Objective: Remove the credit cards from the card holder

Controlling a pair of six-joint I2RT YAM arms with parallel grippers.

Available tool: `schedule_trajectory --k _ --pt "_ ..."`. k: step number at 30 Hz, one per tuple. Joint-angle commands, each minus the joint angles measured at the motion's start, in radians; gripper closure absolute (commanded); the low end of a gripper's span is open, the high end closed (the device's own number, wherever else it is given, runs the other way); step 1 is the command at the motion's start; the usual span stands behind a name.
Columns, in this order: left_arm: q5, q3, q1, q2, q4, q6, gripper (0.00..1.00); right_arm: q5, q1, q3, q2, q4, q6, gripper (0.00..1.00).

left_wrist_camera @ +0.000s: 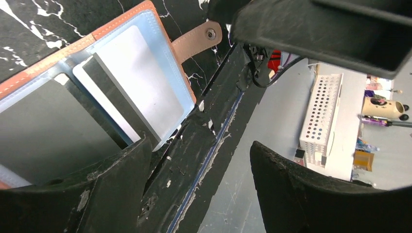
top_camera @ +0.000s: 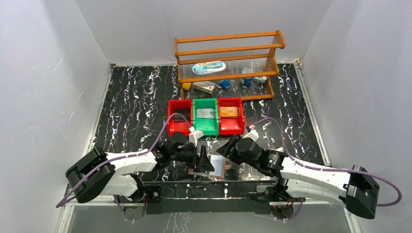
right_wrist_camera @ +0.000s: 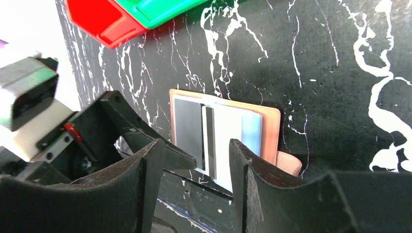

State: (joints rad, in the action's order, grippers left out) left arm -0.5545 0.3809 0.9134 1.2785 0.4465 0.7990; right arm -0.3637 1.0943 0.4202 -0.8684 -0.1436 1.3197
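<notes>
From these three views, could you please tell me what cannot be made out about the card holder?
Top view: card holder largely covered by left gripper.
Left wrist: one half cut off by frame edge.
Right wrist: near corner of protruding card behind right gripper.

Tight at the near edge: the card holder (top_camera: 218, 168) lies open right at the lip of the table (top_camera: 131, 107). The left gripper (left_wrist_camera: 199, 145) crowds its left side and the right gripper (right_wrist_camera: 197, 145) its right, both with fingers spread. Just beyond, the row of bins (top_camera: 205, 132) walls off the far side (only a narrow strip of marble between). Bare marble lies either side of the bins.
</notes>
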Motion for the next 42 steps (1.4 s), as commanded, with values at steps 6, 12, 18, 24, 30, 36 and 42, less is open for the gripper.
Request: schedule_trajectory --k 6,12,18,24,30,36,42 --pt "0.21 0.052 0.006 -0.213 -0.305 -0.083 0.27 0.119 -0.001 -0.007 -0.112 0.154 -0.027 0.38" --pt "0.291 0.018 0.006 -0.292 -0.365 -0.06 0.2 0.167 -0.001 -0.027 -0.177 0.193 -0.019 0.36" --pt "0.327 0.014 0.005 -0.312 -0.365 -0.037 0.19 0.186 -0.001 -0.037 -0.205 0.202 -0.029 0.36" --pt "0.307 0.034 0.006 -0.27 -0.344 -0.026 0.19 0.185 -0.001 -0.106 -0.246 0.225 -0.011 0.37" --pt "0.283 0.044 0.006 -0.205 -0.295 -0.015 0.19 0.115 -0.001 -0.158 -0.293 0.158 0.038 0.37" --pt "0.256 0.054 0.005 -0.138 -0.267 -0.014 0.2 0.145 -0.001 -0.263 -0.322 0.299 0.096 0.37" --pt "0.238 0.06 0.005 -0.099 -0.23 -0.007 0.25 0.103 -0.001 -0.275 -0.274 0.226 0.119 0.37"
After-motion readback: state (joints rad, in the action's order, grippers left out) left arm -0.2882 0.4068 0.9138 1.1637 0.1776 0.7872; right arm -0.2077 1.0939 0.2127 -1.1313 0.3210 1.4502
